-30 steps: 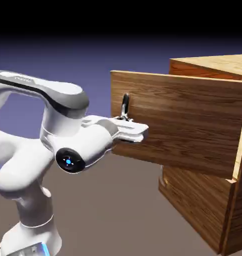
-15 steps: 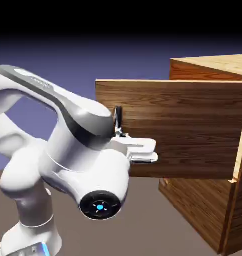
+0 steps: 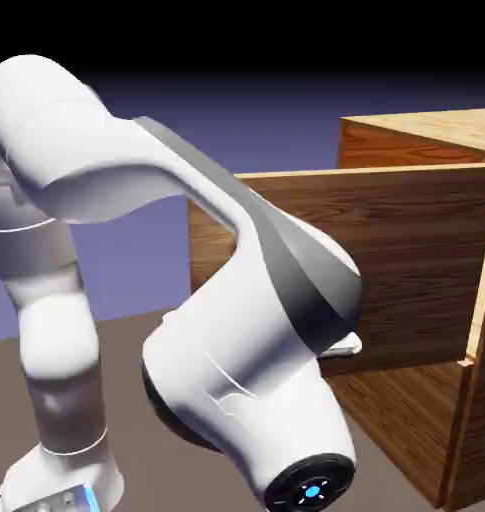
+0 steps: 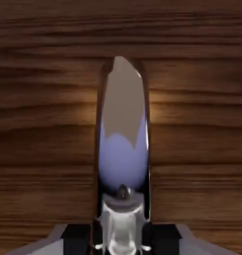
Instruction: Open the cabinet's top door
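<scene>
So the cabinet (image 3: 426,300) sits on the tabletop's right side in the exterior view, and the big white arm (image 3: 236,330) bulks up right in front of it, hiding a good chunk of what's going on. The top door (image 3: 406,270) is already swung well out from the cabinet's front, its free edge reaching toward the arm and its hinge side staying at the cabinet's right corner, with the lower panel (image 3: 406,410) shut underneath it.

The pincer (image 4: 121,244) itself is buried behind the arm from outside, but the hand view fills with wood grain and the shiny handle (image 4: 122,144) runs straight up the middle, right between the two grey tips. They're pinched tight together on that handle, so it's clamped.

My read: this is mid-pull, door partway to fully open. Next move probably wants the hand to keep following the door's arc around the hinge instead of tugging straight, or the thin handle could slip out of that narrow grip.
</scene>
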Robot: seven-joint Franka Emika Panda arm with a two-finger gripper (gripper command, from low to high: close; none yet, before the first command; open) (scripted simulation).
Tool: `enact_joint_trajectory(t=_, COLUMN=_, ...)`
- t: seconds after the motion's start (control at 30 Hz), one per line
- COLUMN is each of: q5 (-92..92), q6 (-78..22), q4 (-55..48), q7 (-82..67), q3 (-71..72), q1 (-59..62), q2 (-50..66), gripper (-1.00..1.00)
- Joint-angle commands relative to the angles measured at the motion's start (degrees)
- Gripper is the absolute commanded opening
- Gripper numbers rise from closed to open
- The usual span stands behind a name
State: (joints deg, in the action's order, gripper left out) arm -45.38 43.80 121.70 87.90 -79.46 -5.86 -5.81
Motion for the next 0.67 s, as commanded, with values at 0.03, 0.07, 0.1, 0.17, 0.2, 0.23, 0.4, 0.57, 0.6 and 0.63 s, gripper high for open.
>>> enact_joint_trajectory(t=0.03, q5=0.4, q6=0.4, q4=-0.3, q7=0.6, q3=-3.5, q1=-3.9, q2=-1.0, gripper=-1.0)
enact_joint_trajectory(t=0.07, q5=0.6, q6=0.8, q4=-0.4, q7=1.0, q3=-5.3, q1=-6.0, q2=-1.7, gripper=-1.0)
enact_joint_trajectory(t=0.1, q5=0.8, q6=1.1, q4=-0.5, q7=1.5, q3=-7.1, q1=-8.1, q2=-2.5, gripper=-1.0)
enact_joint_trajectory(t=0.17, q5=1.5, q6=1.9, q4=-1.1, q7=2.7, q3=-10.6, q1=-12.2, q2=-4.3, gripper=-1.0)
enact_joint_trajectory(t=0.2, q5=2.0, q6=2.3, q4=-1.4, q7=3.3, q3=-12.2, q1=-14.3, q2=-5.5, gripper=-1.0)
enact_joint_trajectory(t=0.23, q5=2.5, q6=2.7, q4=-1.9, q7=4.1, q3=-13.8, q1=-16.4, q2=-6.7, gripper=-1.0)
enact_joint_trajectory(t=0.4, q5=6.0, q6=4.1, q4=-6.2, q7=8.7, q3=-21.0, q1=-26.8, q2=-14.5, gripper=-1.0)
enact_joint_trajectory(t=0.57, q5=10.3, q6=3.1, q4=-13.7, q7=13.9, q3=-26.9, q1=-37.1, q2=-23.5, gripper=-1.0)
enact_joint_trajectory(t=0.6, q5=11.2, q6=2.6, q4=-15.6, q7=14.9, q3=-27.9, q1=-39.2, q2=-25.3, gripper=-1.0)
enact_joint_trajectory(t=0.63, q5=11.3, q6=2.5, q4=-15.9, q7=15.1, q3=-28.1, q1=-39.5, q2=-25.7, gripper=-1.0)
